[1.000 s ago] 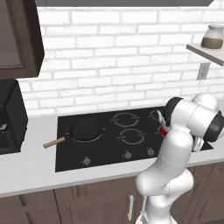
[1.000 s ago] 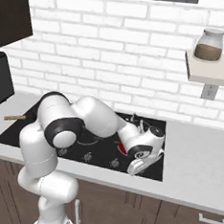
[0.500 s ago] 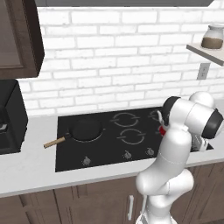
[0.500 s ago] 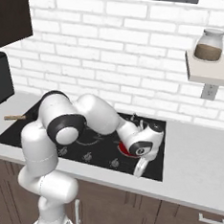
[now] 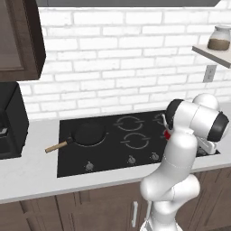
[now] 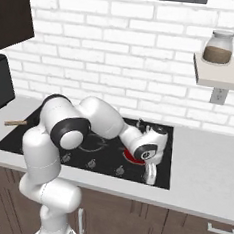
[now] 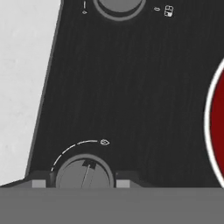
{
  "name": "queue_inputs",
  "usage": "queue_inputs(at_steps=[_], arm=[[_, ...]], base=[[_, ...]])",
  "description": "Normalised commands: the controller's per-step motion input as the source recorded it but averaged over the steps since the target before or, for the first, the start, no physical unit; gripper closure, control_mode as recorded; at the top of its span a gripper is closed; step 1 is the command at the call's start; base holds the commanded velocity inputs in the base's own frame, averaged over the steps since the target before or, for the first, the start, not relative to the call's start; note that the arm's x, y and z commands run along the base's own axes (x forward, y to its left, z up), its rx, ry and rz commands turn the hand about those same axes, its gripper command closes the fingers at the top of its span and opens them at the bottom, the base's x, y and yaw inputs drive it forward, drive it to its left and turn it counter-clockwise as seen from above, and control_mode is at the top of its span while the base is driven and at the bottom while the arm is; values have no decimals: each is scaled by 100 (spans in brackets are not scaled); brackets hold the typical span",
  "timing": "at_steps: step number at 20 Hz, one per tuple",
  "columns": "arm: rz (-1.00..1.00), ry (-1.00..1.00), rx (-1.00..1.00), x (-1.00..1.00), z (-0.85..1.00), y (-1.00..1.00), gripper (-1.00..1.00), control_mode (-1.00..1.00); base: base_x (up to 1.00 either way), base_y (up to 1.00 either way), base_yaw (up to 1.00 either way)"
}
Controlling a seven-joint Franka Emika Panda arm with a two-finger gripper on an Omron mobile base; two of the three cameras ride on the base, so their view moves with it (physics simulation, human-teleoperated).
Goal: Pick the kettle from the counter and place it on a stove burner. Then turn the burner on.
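In the hand view my gripper (image 7: 80, 183) is open around a round grey control knob (image 7: 83, 171), one fingertip (image 7: 38, 183) on each side. The kettle shows as a bright red shape at that view's right edge. In the right base view the gripper (image 6: 149, 177) points down at the cooktop's front right strip, with the red kettle (image 6: 130, 154) just left of it. The kettle is partly hidden behind my hand; a small dark curved piece (image 6: 140, 124) that may be its handle or spout peeks out above the wrist.
A black frying pan (image 5: 89, 133) with a wooden handle sits on the left burner of the black cooktop (image 5: 113, 155). More knobs (image 5: 131, 159) line its front. The pale counter (image 6: 205, 167) runs right; a jar (image 6: 218, 46) stands on a wall shelf.
The hand has rolled slightly over the knob and the elbow has shifted a little. The red kettle is in view throughout and the pan has not moved.
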Motion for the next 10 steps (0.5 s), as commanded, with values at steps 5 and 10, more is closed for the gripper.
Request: queue_inputs(at_steps=[5,10], arm=[[44,-6,-6,0,-26,14,100,-100],[32,-9,-3,0,-15,0,100,-100]], base=[[0,0,0],[0,0,0]])
